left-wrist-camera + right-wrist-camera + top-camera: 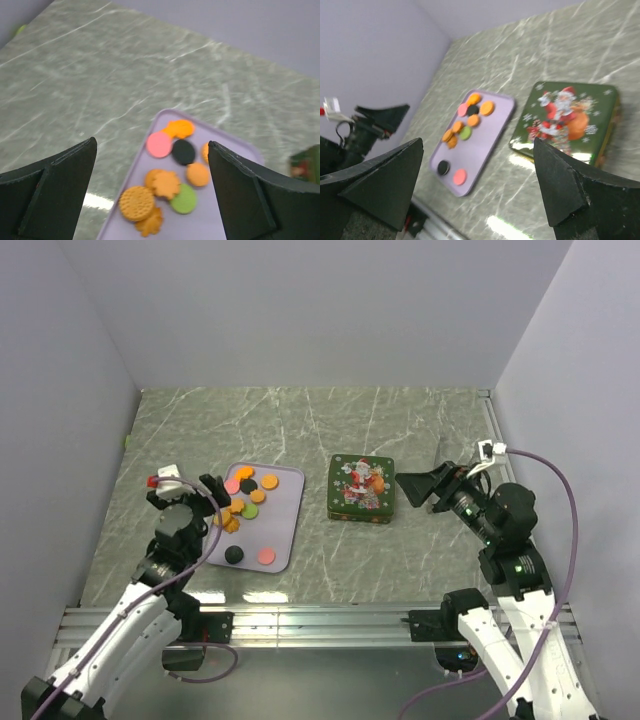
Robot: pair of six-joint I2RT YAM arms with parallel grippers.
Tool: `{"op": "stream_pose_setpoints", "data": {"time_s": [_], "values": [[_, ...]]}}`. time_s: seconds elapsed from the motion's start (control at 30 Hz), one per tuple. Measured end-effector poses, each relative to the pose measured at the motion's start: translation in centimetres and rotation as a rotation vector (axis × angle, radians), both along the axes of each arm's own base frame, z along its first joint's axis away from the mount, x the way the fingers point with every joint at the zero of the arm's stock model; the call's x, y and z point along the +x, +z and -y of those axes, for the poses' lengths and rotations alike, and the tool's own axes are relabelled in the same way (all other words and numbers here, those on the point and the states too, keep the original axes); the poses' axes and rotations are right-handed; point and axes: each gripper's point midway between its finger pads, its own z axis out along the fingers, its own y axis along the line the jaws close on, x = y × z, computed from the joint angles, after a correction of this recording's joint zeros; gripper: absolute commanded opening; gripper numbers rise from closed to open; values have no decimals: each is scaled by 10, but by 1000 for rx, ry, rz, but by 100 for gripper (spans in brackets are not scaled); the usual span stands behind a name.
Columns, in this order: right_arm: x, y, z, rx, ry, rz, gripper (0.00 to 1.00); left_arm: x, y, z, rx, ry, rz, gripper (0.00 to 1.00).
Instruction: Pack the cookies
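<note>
The left claw (151,150) hangs wide open and empty at the left edge of the lilac tray (287,540). The right claw (478,145) is equally wide and holds nothing; it sits just right of the Santa tin (361,488), facing it. The cookies (245,502) all lie flat on the tray. A black one and a pink one sit apart at the near end, and the rest are bunched toward the far end, a few overlapping. They look light, thin and stiff, and probably brittle. Lying flat, they offer little to pinch, so they are best taken edge to edge across the rim with a gentle squeeze, starting where an overlap lifts an edge. The tin rests on the tabletop (400,430) beside the tray, with its lid apparently on.
</note>
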Motion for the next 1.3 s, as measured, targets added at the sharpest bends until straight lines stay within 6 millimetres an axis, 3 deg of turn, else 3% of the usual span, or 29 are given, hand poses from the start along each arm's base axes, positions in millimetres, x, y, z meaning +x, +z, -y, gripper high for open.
{"op": "stream_pose_setpoints", "data": {"time_s": [0.1,0.27,0.53,0.87,1.17,1.3], "values": [[2,3,11,-21,-63,30,98,1,-24,-11,43,63,-39,100],[10,-4,19,-50,-114,29,99,10,-42,-15,96,82,-19,99],[30,-53,40,-117,-244,-60,99,19,-82,-33,129,145,-71,99],[55,-81,63,-197,-379,-101,100,41,-98,-39,213,113,-91,99],[74,-156,70,-333,-389,-146,100,87,-89,-36,274,76,-67,100],[80,-183,82,-403,-430,-137,100,94,-93,-47,266,100,-72,100]]}}
